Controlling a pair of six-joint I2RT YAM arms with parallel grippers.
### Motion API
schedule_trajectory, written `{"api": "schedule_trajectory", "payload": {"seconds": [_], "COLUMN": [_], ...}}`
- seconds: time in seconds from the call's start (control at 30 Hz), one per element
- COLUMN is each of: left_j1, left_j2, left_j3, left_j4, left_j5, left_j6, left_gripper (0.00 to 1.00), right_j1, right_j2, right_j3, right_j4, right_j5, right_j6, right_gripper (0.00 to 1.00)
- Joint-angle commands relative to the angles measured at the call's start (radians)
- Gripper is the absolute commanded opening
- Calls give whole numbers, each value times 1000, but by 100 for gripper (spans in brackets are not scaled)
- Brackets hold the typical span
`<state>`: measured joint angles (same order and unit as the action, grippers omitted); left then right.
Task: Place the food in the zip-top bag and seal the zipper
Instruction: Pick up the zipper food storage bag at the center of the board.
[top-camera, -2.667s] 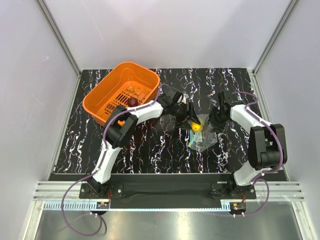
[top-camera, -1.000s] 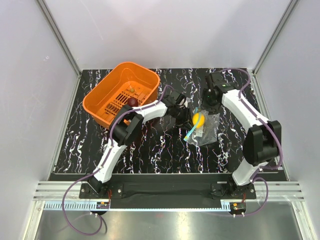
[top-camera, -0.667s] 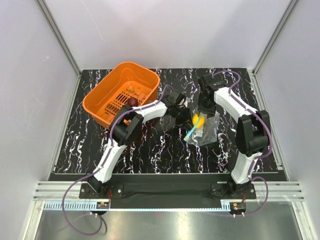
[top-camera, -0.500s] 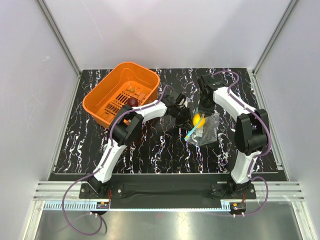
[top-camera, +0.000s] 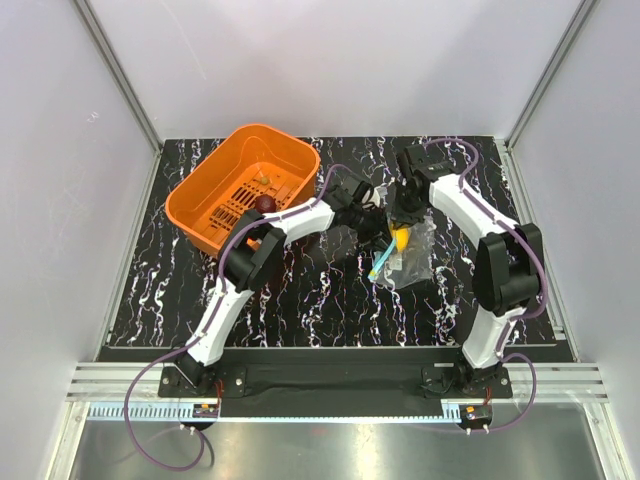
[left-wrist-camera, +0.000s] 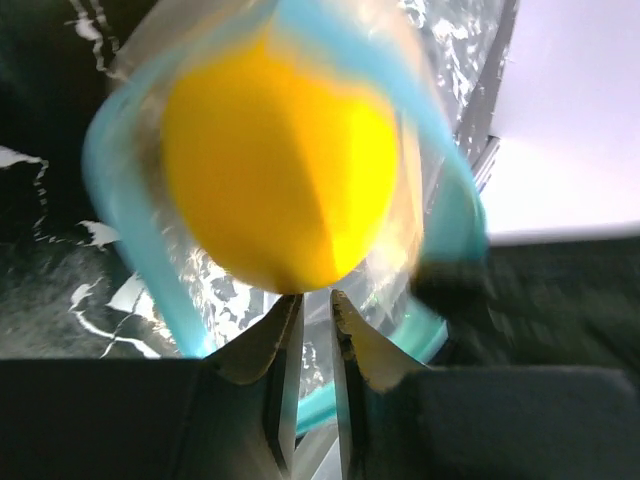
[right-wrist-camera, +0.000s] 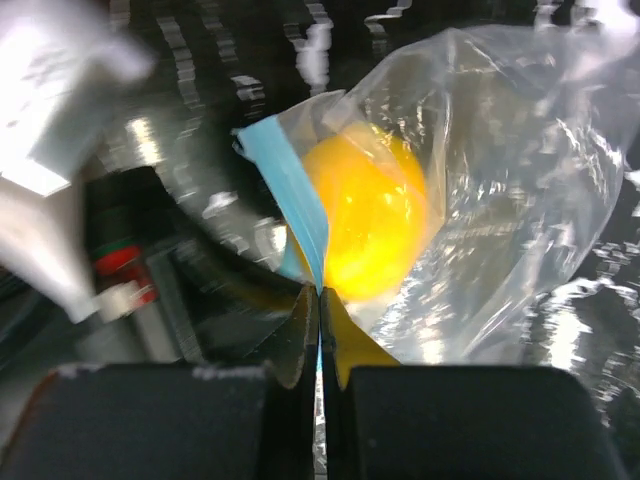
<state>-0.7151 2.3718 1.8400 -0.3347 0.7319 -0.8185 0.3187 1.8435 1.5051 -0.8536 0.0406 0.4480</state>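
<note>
One fruit (top-camera: 399, 238) inside bag (top-camera: 413, 265) right of centre on table (top-camera: 330, 300); second fruit (top-camera: 265, 203) in basket (top-camera: 213, 180) far left.

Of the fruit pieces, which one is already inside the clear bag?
The yellow fruit: it sits inside the bag, just behind the blue strip. The dark red fruit lies in the orange basket.
</note>
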Motion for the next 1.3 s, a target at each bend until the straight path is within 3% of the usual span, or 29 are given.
{"api": "schedule_trajectory", "payload": {"seconds": [0.0, 0.33, 0.53, 0.73, 1.0, 1.03, 1.13, 1.27], "left_j1": [6, 23, 75, 149, 259, 270, 328, 492], "left_j2": [-49, -149, -295, -428, -585, -592, -614, -592], "left_j3": [45, 36, 57, 71, 119, 139, 206, 266], "left_j4": [62, 7, -159, -331, -533, -558, -667, -791], "left_j5": [55, 64, -3, -78, -288, -327, -536, -650], "left_j6": [-10, 4, 65, 128, 266, 286, 387, 449], "left_gripper": [20, 21, 28, 49, 72, 82, 99, 99], "right_j1": [10, -23, -41, -47, -47, -47, -47, -47], "right_j2": [-101, -202, -288, -357, -392, -394, -392, -377], "right_j3": [-3, -34, -95, -126, -85, -79, -56, -28], "right_j4": [74, 122, 165, 199, 214, 209, 186, 148], "right_j5": [-135, -228, -271, -352, -459, -462, -467, -484], "right_j6": [-6, 58, 74, 95, 129, 127, 116, 106], "right_gripper": [0, 0, 0, 0, 0, 0, 0, 0]}}
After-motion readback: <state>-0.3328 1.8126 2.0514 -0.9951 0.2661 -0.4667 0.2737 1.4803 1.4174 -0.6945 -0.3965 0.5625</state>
